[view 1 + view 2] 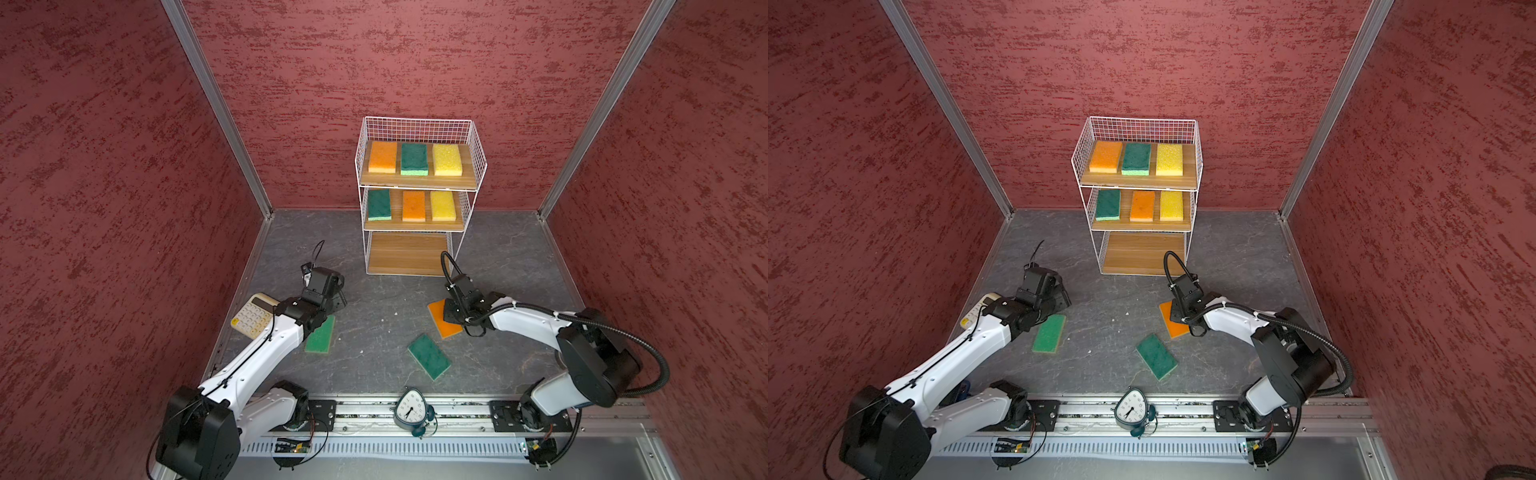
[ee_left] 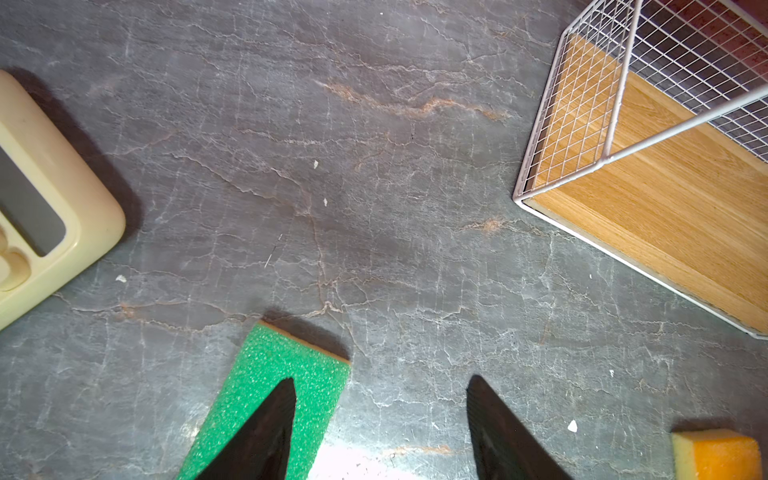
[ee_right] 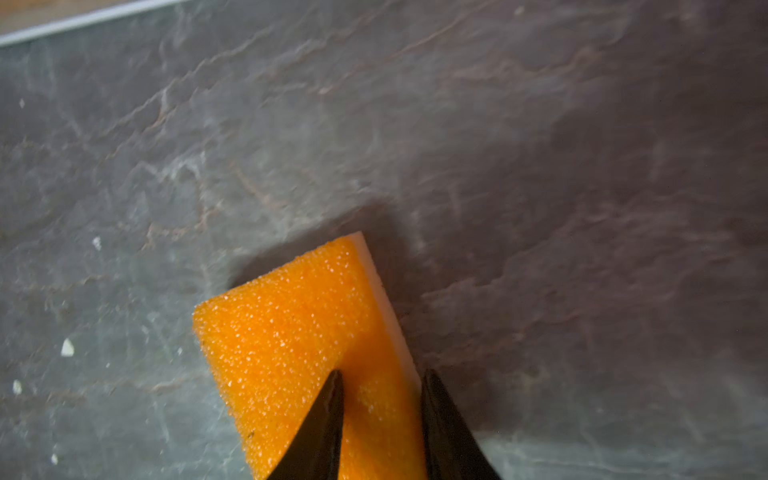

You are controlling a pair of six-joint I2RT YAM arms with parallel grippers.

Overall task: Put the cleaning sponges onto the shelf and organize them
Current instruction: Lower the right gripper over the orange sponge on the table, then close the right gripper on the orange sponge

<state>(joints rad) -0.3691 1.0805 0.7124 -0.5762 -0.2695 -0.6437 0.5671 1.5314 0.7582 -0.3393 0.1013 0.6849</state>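
The shelf (image 1: 415, 181) stands at the back, white wire with three wooden boards. Its top and middle boards each hold an orange, a green and a yellow sponge; the bottom board (image 1: 407, 253) is bare. On the floor, my right gripper (image 3: 384, 374) is shut on the edge of an orange sponge (image 3: 291, 316), also seen in a top view (image 1: 436, 313). My left gripper (image 2: 382, 379) is open, one finger over a green sponge (image 2: 270, 357) that lies flat (image 1: 320, 336), with nothing between the jaws. Another green sponge (image 1: 429, 356) lies apart near the front.
A cream calculator (image 1: 251, 318) lies at the left wall beside my left arm. A small clock (image 1: 409, 411) stands on the front rail. Red walls close in the dark slate floor on three sides.
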